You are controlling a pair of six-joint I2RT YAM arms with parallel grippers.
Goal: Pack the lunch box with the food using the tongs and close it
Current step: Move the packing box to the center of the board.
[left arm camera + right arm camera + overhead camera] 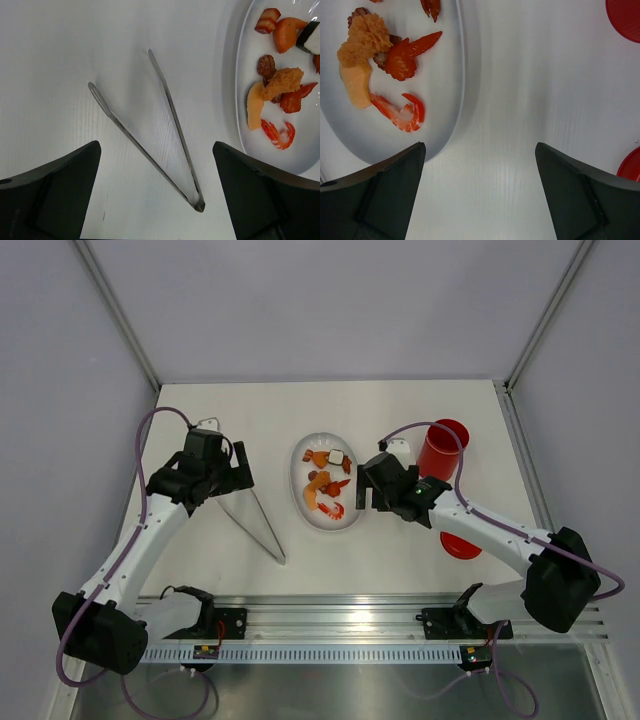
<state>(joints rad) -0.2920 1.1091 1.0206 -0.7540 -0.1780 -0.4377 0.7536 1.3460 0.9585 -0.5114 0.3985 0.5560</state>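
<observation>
While left gripper [156, 165] hovers, jaws wide apart, over tongs [172, 117] lying flat on table [260, 410] left of plate [437, 120], right gripper [480, 165] hangs spread, empty, over plate's right edge. Food [282, 82] all on plate. Lunch box [441, 448] upright, uncovered, right of plate; lid [460, 545] on table, nearer arm bases.

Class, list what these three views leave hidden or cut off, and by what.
- Top view: tongs tips, under the left tool.
- Top view: part of the lid, under the right arm.
- Right wrist view: two red shapes, cut by the right edge; box or lid unclear.
- Left wrist view: the white-topped piece, cut by the right edge.
</observation>
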